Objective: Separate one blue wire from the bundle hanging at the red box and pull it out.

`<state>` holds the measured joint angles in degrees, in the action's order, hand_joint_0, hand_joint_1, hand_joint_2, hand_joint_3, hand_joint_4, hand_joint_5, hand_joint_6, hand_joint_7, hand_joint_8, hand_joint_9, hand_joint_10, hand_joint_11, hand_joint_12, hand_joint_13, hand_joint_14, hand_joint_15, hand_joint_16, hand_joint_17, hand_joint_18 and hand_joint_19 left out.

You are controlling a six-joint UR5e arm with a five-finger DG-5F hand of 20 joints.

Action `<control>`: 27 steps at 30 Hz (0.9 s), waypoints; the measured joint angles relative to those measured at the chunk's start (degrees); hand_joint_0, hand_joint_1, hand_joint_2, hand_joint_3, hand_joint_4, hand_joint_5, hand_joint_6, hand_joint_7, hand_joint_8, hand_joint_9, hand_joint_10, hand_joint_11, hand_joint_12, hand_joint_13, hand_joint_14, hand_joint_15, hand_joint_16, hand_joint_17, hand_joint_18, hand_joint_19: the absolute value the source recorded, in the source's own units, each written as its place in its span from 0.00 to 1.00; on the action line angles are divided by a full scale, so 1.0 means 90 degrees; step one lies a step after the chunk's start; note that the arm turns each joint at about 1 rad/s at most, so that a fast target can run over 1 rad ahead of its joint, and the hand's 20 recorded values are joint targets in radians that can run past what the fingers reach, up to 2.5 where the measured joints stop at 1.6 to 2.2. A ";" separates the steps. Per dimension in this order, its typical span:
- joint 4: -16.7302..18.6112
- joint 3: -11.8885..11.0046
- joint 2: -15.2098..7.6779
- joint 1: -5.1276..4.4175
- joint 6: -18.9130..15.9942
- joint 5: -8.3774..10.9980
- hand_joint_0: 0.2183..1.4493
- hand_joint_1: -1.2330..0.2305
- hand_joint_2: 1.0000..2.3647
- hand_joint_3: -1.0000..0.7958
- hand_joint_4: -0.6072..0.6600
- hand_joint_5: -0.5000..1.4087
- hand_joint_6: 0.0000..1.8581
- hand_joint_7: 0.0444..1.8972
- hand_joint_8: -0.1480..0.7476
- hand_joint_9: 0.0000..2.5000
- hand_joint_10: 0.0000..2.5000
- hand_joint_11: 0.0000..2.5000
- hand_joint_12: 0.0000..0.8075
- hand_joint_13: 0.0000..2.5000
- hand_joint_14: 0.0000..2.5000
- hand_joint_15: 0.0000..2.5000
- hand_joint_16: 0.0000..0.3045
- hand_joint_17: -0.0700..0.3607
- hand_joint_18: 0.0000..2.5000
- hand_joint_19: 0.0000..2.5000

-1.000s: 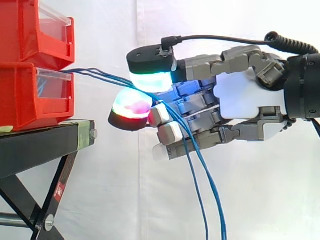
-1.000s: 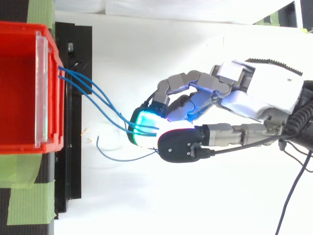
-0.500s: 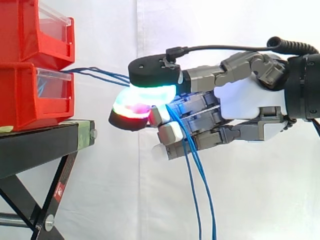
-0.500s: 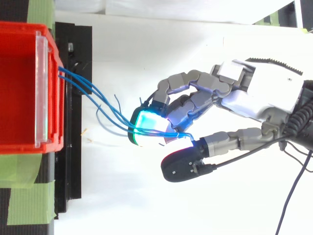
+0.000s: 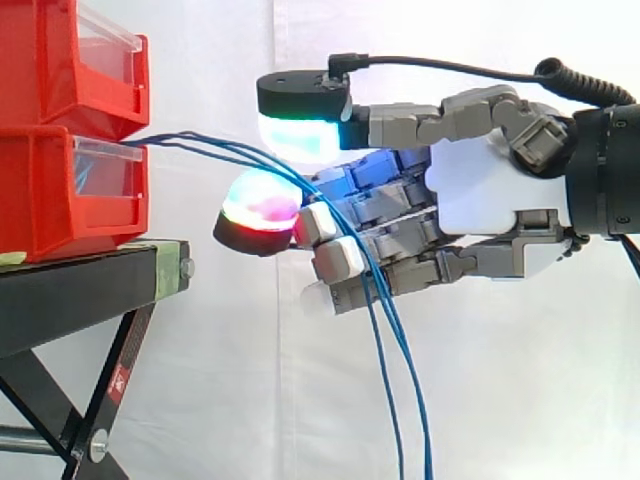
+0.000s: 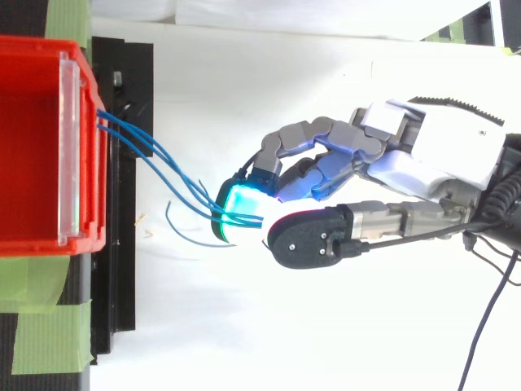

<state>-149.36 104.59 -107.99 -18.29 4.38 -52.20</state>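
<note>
Left of the hand (image 5: 480,200) and lower: black stand (image 5: 80,290), flat top, round bolt (image 5: 186,267) on the end facing the hand. Slanted black leg (image 5: 137,330) beneath it, with a small red sticker (image 5: 118,379). Higher than the hand, at the far left: upper red bin (image 5: 60,70) with a clear front panel (image 5: 110,30). Behind the hand and all around it: white curtain (image 5: 220,400). From above, strips of green tape (image 6: 45,338) on the stand's far end, well away from the hand. Between stand and hand, a few tiny tan specks (image 6: 144,220) on the white surface.
</note>
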 measured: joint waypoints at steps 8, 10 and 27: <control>0.0014 0.0000 -0.0001 0.0001 0.0001 0.0000 0.34 0.39 0.02 0.48 0.68 0.14 0.47 0.49 0.55 0.36 0.01 0.52 0.40 0.46 0.01 0.52 0.10 0.32 0.27 0.23; 0.0014 0.0000 -0.0001 0.0001 0.0001 0.0000 0.35 0.37 0.02 0.50 0.68 0.14 0.47 0.50 0.55 0.36 0.00 0.53 0.41 0.47 0.01 0.52 0.10 0.32 0.27 0.23; 0.0014 0.0000 0.0000 0.0001 -0.0023 0.0000 0.46 0.21 0.02 0.45 0.68 0.13 0.48 0.53 0.54 0.32 0.01 0.53 0.36 0.43 0.01 0.50 0.07 0.27 0.21 0.15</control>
<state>-149.24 104.59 -107.99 -18.28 4.17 -52.21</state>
